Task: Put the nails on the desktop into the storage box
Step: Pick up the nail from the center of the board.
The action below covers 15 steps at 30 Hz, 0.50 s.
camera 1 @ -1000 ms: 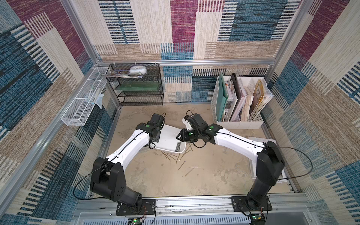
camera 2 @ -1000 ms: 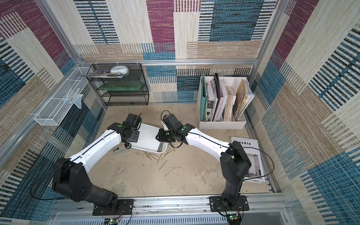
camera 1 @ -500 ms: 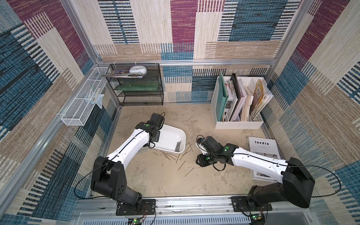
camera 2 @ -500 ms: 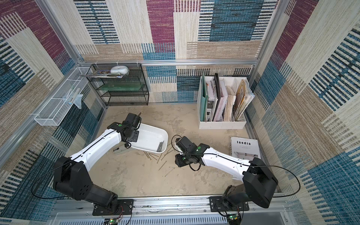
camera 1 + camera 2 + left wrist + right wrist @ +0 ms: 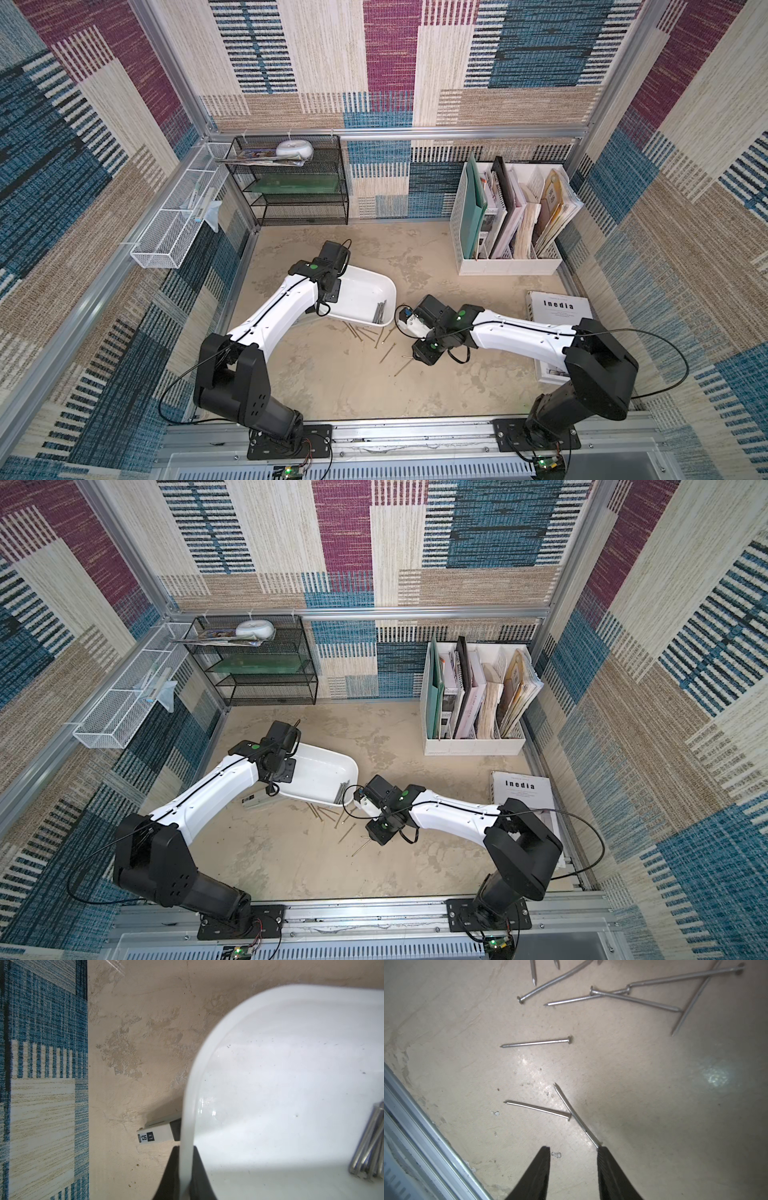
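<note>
Right wrist view: the right gripper [image 5: 574, 1149], jaws spread, hovers low over the table [image 5: 643, 1105], one fingertip [image 5: 604, 1157] over the head end of a nail [image 5: 565, 1099]. Closing off-centre like this could flick the thin nail away rather than trap it. In a top view, the right arm [image 5: 519, 332] stretches toward centre frame with its wrist bent down. The left gripper [image 5: 185, 1172] pinches the rim of the storage box [image 5: 361, 291], left of centre, with loose nails [image 5: 374, 336] just below it.
</note>
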Tool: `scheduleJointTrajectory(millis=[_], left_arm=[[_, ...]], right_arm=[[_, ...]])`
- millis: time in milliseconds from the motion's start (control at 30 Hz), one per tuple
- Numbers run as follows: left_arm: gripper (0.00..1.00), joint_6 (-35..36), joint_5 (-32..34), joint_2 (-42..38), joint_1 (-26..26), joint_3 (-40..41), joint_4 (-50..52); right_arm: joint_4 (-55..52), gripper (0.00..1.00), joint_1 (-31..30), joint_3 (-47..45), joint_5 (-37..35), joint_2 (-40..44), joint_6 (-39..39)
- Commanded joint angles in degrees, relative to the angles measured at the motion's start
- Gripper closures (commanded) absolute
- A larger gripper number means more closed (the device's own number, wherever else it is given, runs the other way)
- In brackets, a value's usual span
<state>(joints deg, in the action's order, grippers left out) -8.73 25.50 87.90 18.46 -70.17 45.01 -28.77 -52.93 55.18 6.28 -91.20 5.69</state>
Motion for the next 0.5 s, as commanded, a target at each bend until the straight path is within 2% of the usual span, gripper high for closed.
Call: scheduleJointTrajectory(millis=[0, 133, 333, 433, 467], left_arm=[[1.0, 0.7, 1.1, 0.2, -0.2, -0.2, 1.0], [1.0, 0.7, 1.0, 0.3, -0.3, -0.3, 1.0], [1.0, 0.8, 1.0, 0.3, -0.3, -0.3, 0.9], [1.0, 0.8, 1.0, 0.1, -0.3, -0.2, 0.9], [1.0, 0.9, 1.0, 0.1, -0.3, -0.2, 0.9]], right_arm=[[-0.3, 0.57, -0.2, 0.4, -1.6, -2.2, -3.2], [-0.4, 0.57, -0.7, 1.6, -1.0, -5.1, -4.7], [-1.2, 0.59, -0.7, 1.2, -4.4, -8.9, -5.3], [-3.0, 0.66, -0.9, 1.6, -5.6, -10.8, -5.3], [-3.3, 0.72, -1.1, 1.6, -6.4, -11.1, -5.1]])
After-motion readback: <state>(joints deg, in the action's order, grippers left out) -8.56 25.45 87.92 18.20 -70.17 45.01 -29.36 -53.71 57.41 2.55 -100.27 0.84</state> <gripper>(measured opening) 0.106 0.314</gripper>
